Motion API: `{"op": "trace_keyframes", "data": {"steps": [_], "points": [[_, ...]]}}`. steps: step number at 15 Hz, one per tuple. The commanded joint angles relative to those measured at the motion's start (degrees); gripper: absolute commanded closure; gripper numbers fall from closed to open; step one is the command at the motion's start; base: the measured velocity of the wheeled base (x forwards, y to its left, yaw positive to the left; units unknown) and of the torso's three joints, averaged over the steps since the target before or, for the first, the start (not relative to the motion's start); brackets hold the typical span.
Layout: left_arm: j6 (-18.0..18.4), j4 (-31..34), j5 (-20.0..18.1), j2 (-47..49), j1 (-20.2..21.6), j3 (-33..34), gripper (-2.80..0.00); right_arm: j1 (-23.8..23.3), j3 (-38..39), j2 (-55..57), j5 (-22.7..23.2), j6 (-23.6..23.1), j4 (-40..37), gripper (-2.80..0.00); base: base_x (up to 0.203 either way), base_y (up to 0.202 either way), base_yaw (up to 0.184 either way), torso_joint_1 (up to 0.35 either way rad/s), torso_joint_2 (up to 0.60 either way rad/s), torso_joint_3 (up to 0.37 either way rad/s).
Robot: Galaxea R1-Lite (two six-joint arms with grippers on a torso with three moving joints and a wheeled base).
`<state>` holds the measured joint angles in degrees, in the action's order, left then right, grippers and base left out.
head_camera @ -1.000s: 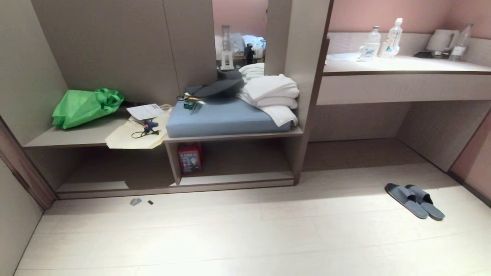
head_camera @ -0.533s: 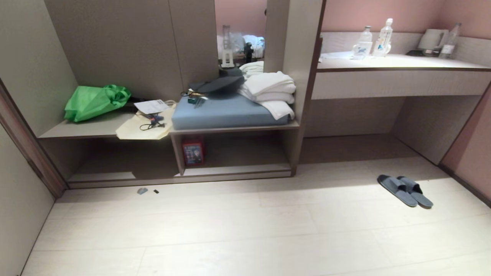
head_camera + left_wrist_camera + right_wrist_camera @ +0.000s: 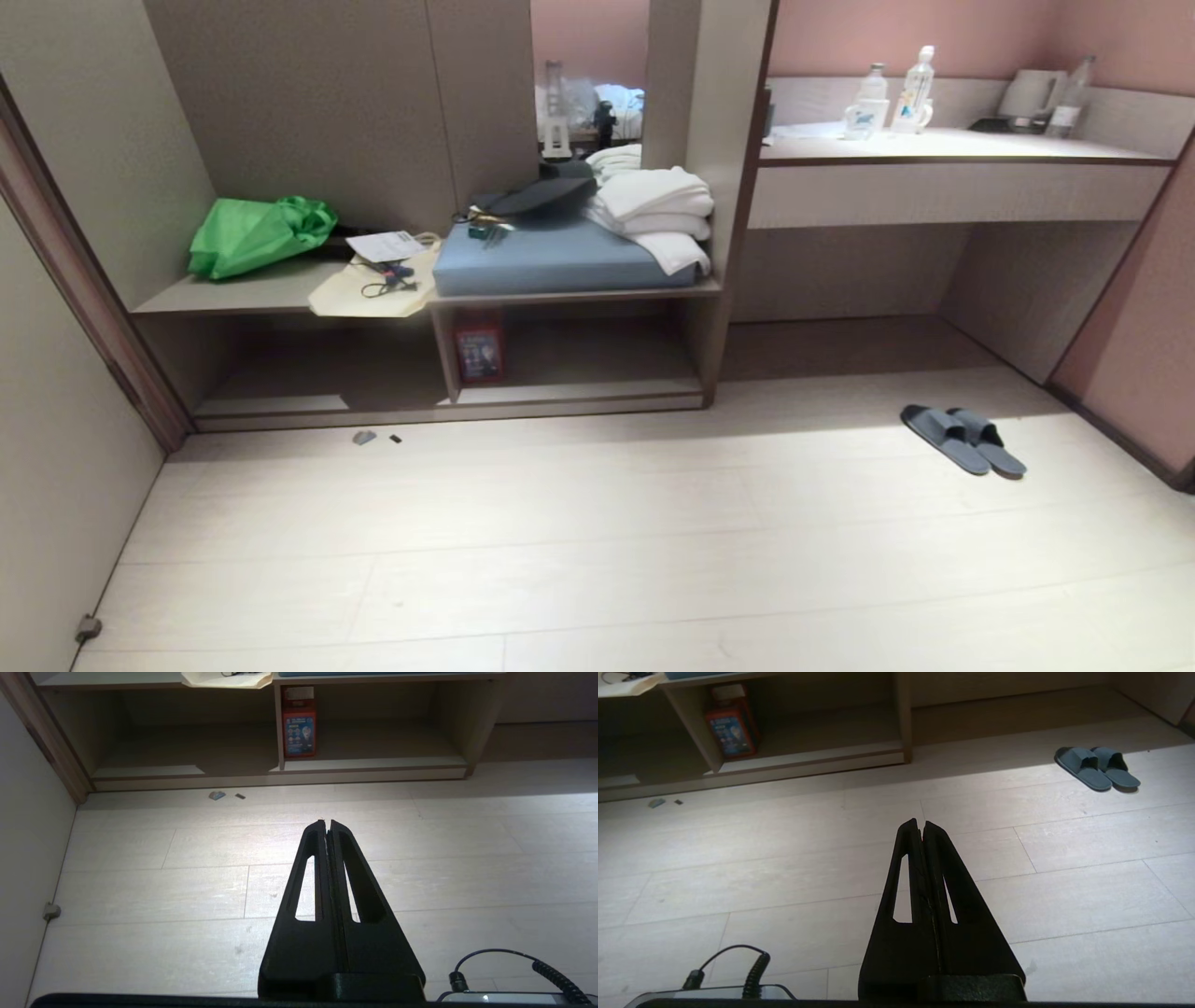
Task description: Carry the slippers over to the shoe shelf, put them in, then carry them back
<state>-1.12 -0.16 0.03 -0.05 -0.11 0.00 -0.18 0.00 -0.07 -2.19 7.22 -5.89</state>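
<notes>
The slippers (image 3: pixel 962 440), a dark grey-blue pair, lie side by side on the pale floor at the right, in front of the desk recess; the right wrist view also catches the slippers (image 3: pixel 1096 767). The shoe shelf (image 3: pixel 588 355) is the low cubby under the blue-grey seat cushion (image 3: pixel 551 257), and its floor board (image 3: pixel 373 763) shows in the left wrist view. My left gripper (image 3: pixel 327 822) hangs shut and empty over bare floor. My right gripper (image 3: pixel 920 822) is shut and empty too, well short of the slippers. Neither arm shows in the head view.
A red box (image 3: pixel 479 346) stands at the cubby's left wall. White towels (image 3: pixel 653 210), a dark hat (image 3: pixel 541 196) and a green bag (image 3: pixel 257 233) lie on the bench. Two small scraps (image 3: pixel 364 437) lie on the floor. Walls close in at left (image 3: pixel 56 448) and right (image 3: pixel 1139 355).
The whole head view has shifted: bench, cubby and slippers now sit higher and smaller, with more floor in front. The camera has backed away; the things have not moved.
</notes>
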Motion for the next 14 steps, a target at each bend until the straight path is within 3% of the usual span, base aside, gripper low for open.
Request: {"op": "trace_keyframes", "data": {"steps": [1, 14], "points": [[0.0, 0.0, 0.1, 0.0, 0.0, 0.0, 0.0, 0.0, 0.1, 0.0, 0.0, 0.0, 0.0, 0.0, -0.197, 0.0, -0.001, 0.002, 0.0, 0.001], [0.0, 0.0, 0.1, 0.0, 0.0, 0.0, 0.0, 0.0, 0.1, 0.0, 0.0, 0.0, 0.0, 0.0, -0.197, 0.0, 0.001, 0.001, 0.0, 0.003]]}}
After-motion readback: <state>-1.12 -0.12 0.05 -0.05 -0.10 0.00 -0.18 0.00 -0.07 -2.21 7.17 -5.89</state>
